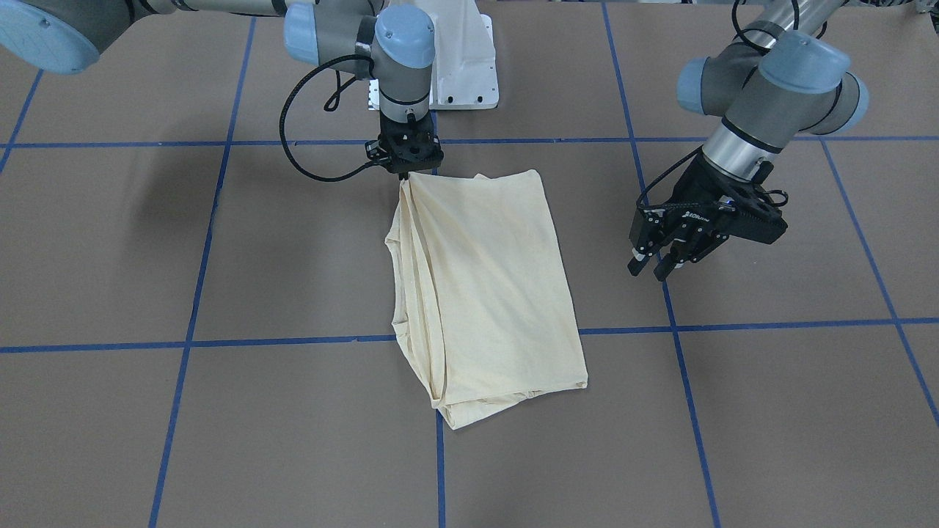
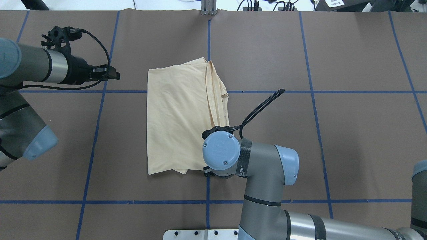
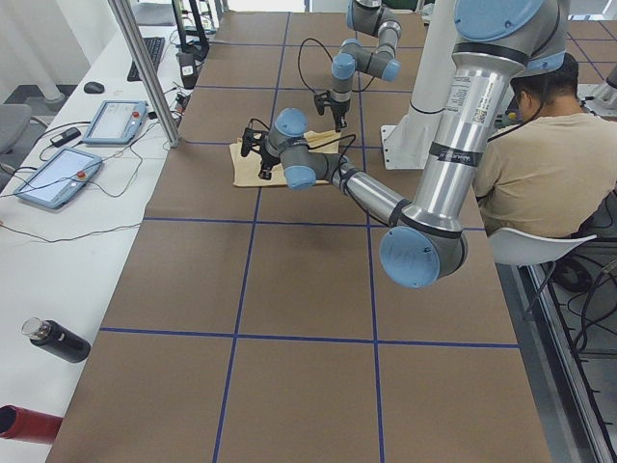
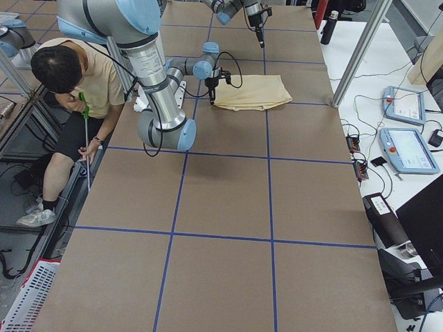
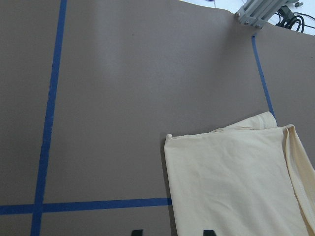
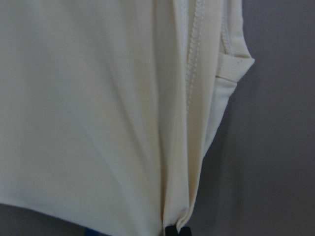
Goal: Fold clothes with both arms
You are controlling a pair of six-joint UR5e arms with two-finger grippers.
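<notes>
The clothes are one pale cream-yellow shirt [image 1: 491,293] [image 2: 180,116] [image 4: 252,93], folded into a long rectangle in the middle of the brown table. Its print is hidden. My right gripper [image 1: 406,174] points straight down at the shirt corner nearest the robot. It is shut on a pinch of the shirt's edge [image 6: 172,216]. In the overhead view the wrist hides those fingers. My left gripper [image 1: 651,268] [image 2: 115,76] hangs open above bare table beside the shirt, touching nothing. In the left wrist view its black fingertips [image 5: 210,232] stand apart, with the shirt [image 5: 231,182] ahead.
The white pedestal base [image 1: 462,59] stands just behind the right gripper. A person [image 3: 549,164] [image 4: 69,83] sits beside the robot. Touch pendants [image 3: 58,174] and bottles [image 3: 58,340] lie on a white side table. An aluminium post [image 2: 209,8] stands at the table's far edge.
</notes>
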